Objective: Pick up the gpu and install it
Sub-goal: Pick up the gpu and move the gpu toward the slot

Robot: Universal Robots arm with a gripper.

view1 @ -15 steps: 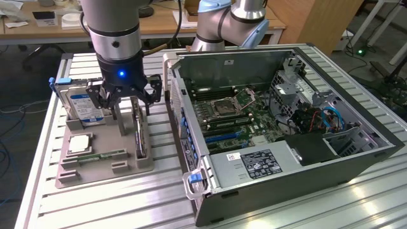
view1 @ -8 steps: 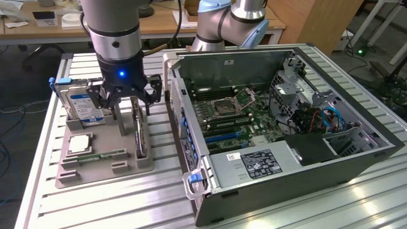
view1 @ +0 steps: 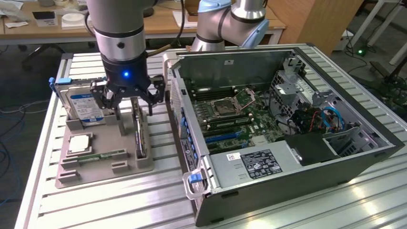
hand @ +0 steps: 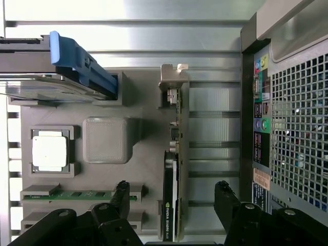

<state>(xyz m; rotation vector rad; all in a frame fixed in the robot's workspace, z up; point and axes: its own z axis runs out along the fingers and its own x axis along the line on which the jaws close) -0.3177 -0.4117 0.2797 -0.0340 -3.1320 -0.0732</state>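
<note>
While desks stand behind, slatted metal table, gripper spread over gpu

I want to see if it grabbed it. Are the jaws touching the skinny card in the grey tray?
Apart. In the wrist view the gripper has its jaws open either side of the gpu, with a plain gap showing on each side.

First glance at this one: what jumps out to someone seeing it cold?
The open computer case with its bare motherboard dominates the exterior view's right. Beside it, the arm's tool hangs open over the gpu, which stands on edge in a grey parts tray alongside a blue-labelled hard drive.
</note>
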